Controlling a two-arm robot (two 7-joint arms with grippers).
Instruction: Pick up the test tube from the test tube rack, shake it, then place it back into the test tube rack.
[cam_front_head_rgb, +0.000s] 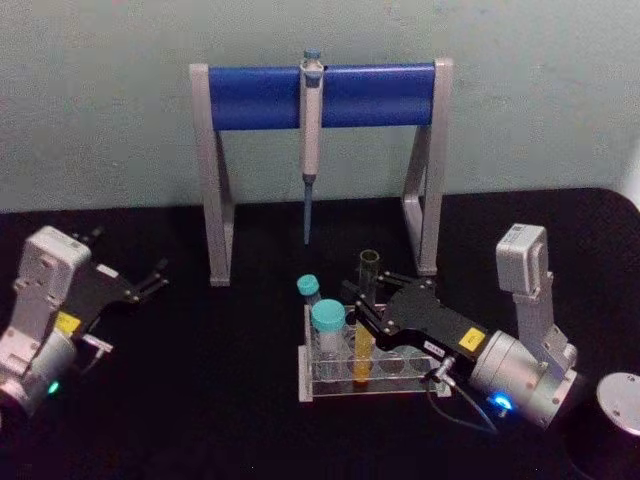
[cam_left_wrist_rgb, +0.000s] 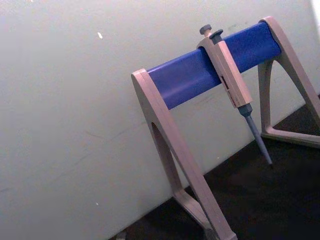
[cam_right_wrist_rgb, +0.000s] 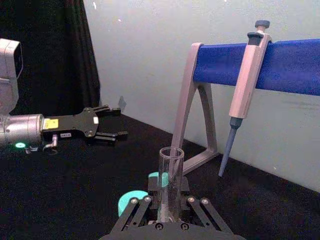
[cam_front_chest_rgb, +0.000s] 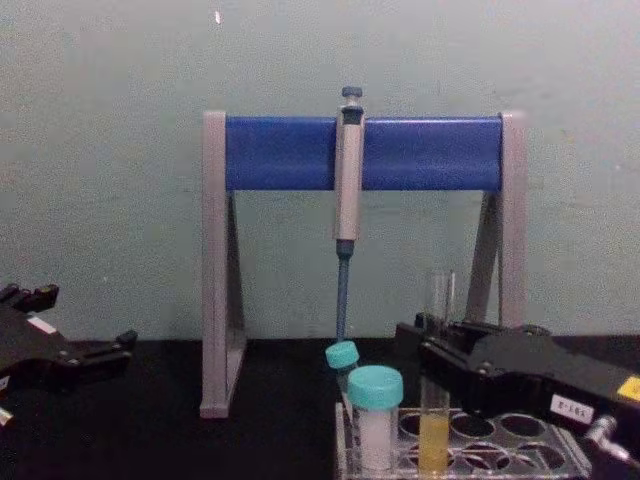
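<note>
Your black table (cam_front_head_rgb: 230, 400) carries the stand (cam_front_head_rgb: 260, 97) at the back, its blue crossbar set between two grey legs. The left gripper (cam_front_head_rgb: 152, 278) is on the table's left side, well apart from everything else, with its jaws spread and nothing between them. The right gripper (cam_front_head_rgb: 366, 292) reaches in from the right over the rack (cam_front_head_rgb: 395, 388) and sits around the upper part of the tube (cam_front_head_rgb: 363, 350). It is clamped on the glass.

The rack is in front of the stand, nearer its right leg. The pipette (cam_front_head_rgb: 311, 120) hangs from the crossbar, tip down. Your tube stands upright in the rack with yellow liquid in its lower part and its open rim above the gripper. Two capped tubes (cam_front_head_rgb: 328, 318) stand in the rack just to its left.
</note>
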